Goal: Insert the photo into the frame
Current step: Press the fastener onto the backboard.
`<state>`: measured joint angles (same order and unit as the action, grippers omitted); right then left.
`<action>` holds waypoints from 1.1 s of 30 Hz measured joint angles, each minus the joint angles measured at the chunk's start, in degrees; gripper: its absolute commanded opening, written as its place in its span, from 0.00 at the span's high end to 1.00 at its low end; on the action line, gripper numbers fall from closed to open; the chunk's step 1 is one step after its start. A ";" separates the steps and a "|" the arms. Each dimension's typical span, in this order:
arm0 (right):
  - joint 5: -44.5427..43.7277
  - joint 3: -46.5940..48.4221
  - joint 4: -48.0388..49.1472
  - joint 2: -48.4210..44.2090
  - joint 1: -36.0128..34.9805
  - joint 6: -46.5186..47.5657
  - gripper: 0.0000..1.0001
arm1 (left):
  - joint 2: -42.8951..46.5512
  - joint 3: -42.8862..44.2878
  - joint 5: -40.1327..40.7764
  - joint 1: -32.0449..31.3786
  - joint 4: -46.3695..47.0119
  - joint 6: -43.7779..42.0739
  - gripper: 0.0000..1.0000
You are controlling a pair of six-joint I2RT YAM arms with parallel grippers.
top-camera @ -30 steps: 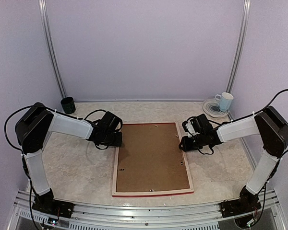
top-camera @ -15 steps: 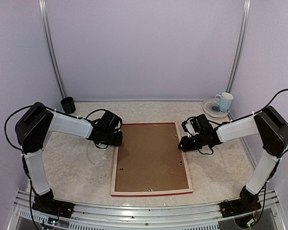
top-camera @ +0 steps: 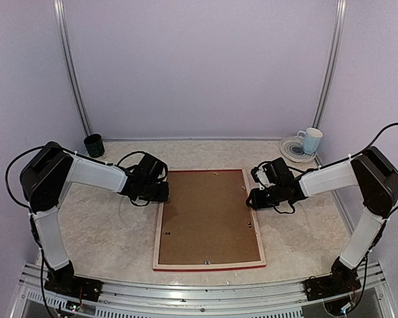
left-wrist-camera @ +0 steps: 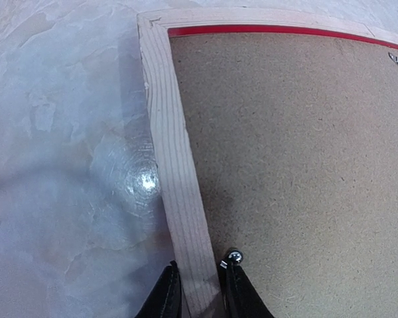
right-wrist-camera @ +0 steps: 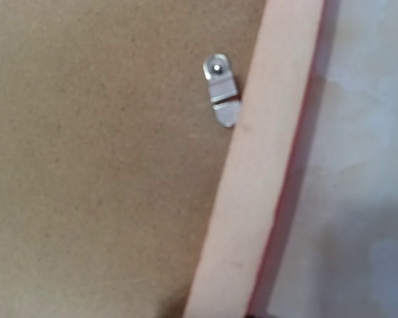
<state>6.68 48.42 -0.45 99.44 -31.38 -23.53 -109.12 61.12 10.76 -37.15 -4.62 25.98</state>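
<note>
The frame (top-camera: 160, 228) lies back up on the table, pale wood rails around a brown backing board (top-camera: 209, 215), with a red edge along its near side. My left gripper (top-camera: 164, 192) is at the left rail near the far corner. In the left wrist view its fingers (left-wrist-camera: 169, 291) press both sides of the wooden rail (left-wrist-camera: 176, 165), next to a small metal screw (left-wrist-camera: 233, 256). My right gripper (top-camera: 252, 197) is part open over the right rail (right-wrist-camera: 265, 152) just below a metal turn clip (right-wrist-camera: 220, 89); only its dark tips show at the picture's bottom. The photo is hidden.
A dark green cup (top-camera: 93, 144) stands at the back left by the wall. A pale blue mug (top-camera: 311, 140) sits on a patterned plate (top-camera: 293, 151) at the back right. Bare marble table (top-camera: 106, 232) lies on both sides of the frame.
My left gripper has closed onto the frame's left rail. The frame's near edge has shifted slightly away from the table's front. The right arm has hardly moved.
</note>
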 measured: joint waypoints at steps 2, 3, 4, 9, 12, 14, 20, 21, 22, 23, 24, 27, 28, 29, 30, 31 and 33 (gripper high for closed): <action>0.00 0.00 0.00 0.00 0.00 0.09 0.69 | 0.11 -0.31 0.02 0.00 0.28 0.13 0.63; 0.02 0.00 0.00 0.00 0.00 0.09 0.69 | 0.20 -0.59 0.15 0.00 0.31 0.37 0.61; 0.04 0.00 -0.02 0.00 0.00 0.13 0.69 | 0.46 -0.96 0.26 0.07 0.39 0.59 0.57; 0.13 0.00 -0.04 0.11 0.00 0.20 0.67 | 2.34 -2.99 0.17 0.22 0.46 0.90 0.50; 0.15 0.00 -0.04 0.22 0.00 0.26 0.64 | 3.89 -4.66 0.02 0.24 1.18 1.09 0.49; 0.15 0.00 -0.04 0.22 0.00 0.31 0.60 | 5.07 -5.88 -0.13 0.37 1.92 1.38 0.49; 0.46 0.00 -0.04 0.20 0.00 0.63 0.47 | 8.72 -9.68 -1.97 1.14 5.05 2.62 0.49; 0.55 0.00 -0.04 0.17 -0.02 0.79 0.45 | 8.94 -10.01 -2.25 1.22 5.44 2.75 0.49; 0.59 0.00 -0.07 0.09 0.00 1.01 0.43 | 9.07 -10.38 -2.64 1.33 5.95 2.93 0.49; 0.39 0.00 -0.22 -0.04 -0.02 1.16 0.41 | 9.11 -10.80 -3.10 1.44 6.49 3.17 0.49; 0.17 0.00 -0.55 -0.28 0.00 1.49 0.39 | 9.14 -11.26 -3.50 1.51 7.08 3.32 0.49; -0.74 0.24 -2.16 -1.27 -0.02 1.68 0.37 | 9.14 -12.79 -4.94 1.51 8.63 3.58 0.49; -1.20 0.59 -2.97 -1.68 0.00 1.68 0.36 | 9.14 -13.31 -5.38 1.51 9.09 3.65 0.49; -1.64 0.87 -3.34 -2.05 0.00 1.70 0.35 | 9.14 -13.88 -5.90 1.51 9.66 3.72 0.49; -2.05 1.33 -3.91 -2.36 0.00 1.75 0.34 | 9.14 -14.64 -6.36 1.51 10.49 3.76 0.49; -2.56 1.84 -4.42 -2.67 0.00 1.77 0.34 | 9.16 -15.23 -6.88 1.51 11.13 3.82 0.49; -3.37 3.04 -5.40 -3.02 0.13 1.79 0.34 | 9.44 -16.22 -7.61 1.51 12.48 3.98 0.49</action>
<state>3.31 51.46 -5.85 96.42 -31.24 -21.74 -99.68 44.91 3.16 -35.64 7.86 29.95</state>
